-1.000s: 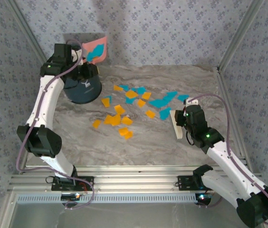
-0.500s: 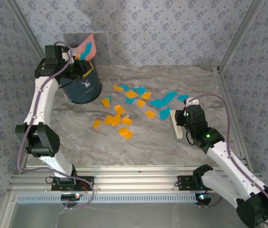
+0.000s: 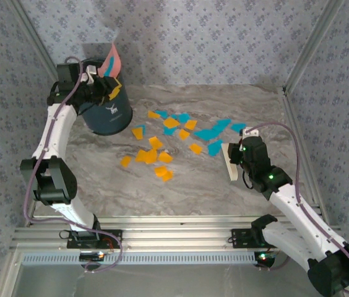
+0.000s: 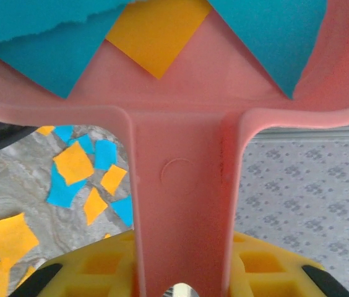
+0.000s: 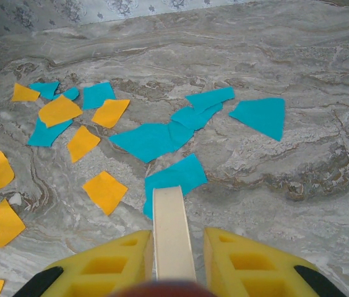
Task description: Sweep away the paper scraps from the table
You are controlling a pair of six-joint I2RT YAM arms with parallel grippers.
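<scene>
I am looking at the table (image 3: 193, 192), its grey marble top lying bare along the near side. At its far left corner a dark blue bucket (image 3: 108, 116) is standing upright. The left gripper (image 3: 94, 86) is hanging by the bucket's rim, its yellow fingers (image 4: 100, 272) clamping the handle of the pink dustpan (image 4: 180, 161), one on each side. The dustpan is tilting steeply above the bucket's mouth, and cyan and orange pieces are lying in its pan. Over on the right, the right gripper (image 5: 173, 260) is sitting low over the table, pinching a white flat bar (image 5: 171, 223) between its pads. In the wrist view, the bar's far end is meeting the edge of a cyan piece. The paper scraps (image 3: 162, 145) are lying spread across the middle of the table, between the bucket and the bar. The orange ones are gathering mostly toward the left and near side, the cyan ones toward the right and far side.
</scene>
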